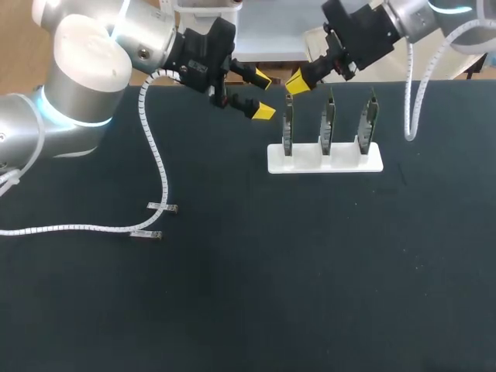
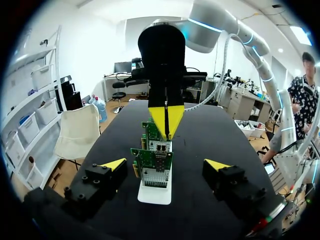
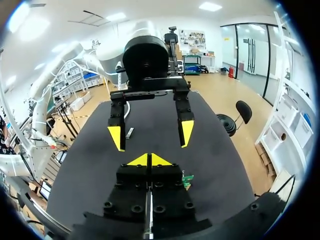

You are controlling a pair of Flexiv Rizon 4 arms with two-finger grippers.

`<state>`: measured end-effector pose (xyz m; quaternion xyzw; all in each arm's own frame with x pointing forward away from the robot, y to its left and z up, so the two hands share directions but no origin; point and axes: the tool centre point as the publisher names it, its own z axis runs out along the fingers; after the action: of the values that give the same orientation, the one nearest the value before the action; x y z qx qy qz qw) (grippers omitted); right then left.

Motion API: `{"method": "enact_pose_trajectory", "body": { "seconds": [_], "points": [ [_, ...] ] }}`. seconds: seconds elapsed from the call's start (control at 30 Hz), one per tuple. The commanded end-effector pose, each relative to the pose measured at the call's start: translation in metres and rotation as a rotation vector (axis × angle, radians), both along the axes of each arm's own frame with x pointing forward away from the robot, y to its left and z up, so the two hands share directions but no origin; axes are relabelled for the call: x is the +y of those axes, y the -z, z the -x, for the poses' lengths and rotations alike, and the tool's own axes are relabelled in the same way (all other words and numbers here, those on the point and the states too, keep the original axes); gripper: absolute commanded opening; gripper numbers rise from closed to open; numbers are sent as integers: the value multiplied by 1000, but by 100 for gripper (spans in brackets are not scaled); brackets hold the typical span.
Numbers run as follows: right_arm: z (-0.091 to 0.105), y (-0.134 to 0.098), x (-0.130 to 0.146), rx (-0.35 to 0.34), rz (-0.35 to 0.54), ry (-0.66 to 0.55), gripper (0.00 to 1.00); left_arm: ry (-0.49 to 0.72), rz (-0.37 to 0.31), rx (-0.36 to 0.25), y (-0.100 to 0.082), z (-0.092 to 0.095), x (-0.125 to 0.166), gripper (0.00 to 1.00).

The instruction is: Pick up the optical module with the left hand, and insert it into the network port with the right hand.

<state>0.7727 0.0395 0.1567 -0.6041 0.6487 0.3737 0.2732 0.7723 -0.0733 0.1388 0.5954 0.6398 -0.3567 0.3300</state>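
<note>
Port board [image 3: 187, 180] lies mostly hidden under right gripper [image 3: 148, 159], apparently closed.

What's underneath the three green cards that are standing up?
A white stand is under the three green cards, holding them upright on the black table. Their bottom edges are tucked down into the stand, so you can't see those.

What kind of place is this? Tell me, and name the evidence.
Probably a robotics lab test bench: a left hand and a right hand above a black table, and a white holder standing three circuit boards upright.
</note>
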Motion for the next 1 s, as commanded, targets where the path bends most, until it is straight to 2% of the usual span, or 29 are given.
{"method": "enact_pose_trajectory", "body": {
  "seconds": [0.03, 0.47, 1.0],
  "points": [
    [-5, 3, 4, 5, 4, -2, 0, 4, -4, 3, 0, -2, 0, 100],
    [-11, 11, 2, 22, 15, 17, 0, 4, -4, 3, 0, -2, 0, 100],
    [-8, 20, 0, 45, 33, 15, 0, 4, -4, 3, 0, -2, 0, 100]
  ]
}}
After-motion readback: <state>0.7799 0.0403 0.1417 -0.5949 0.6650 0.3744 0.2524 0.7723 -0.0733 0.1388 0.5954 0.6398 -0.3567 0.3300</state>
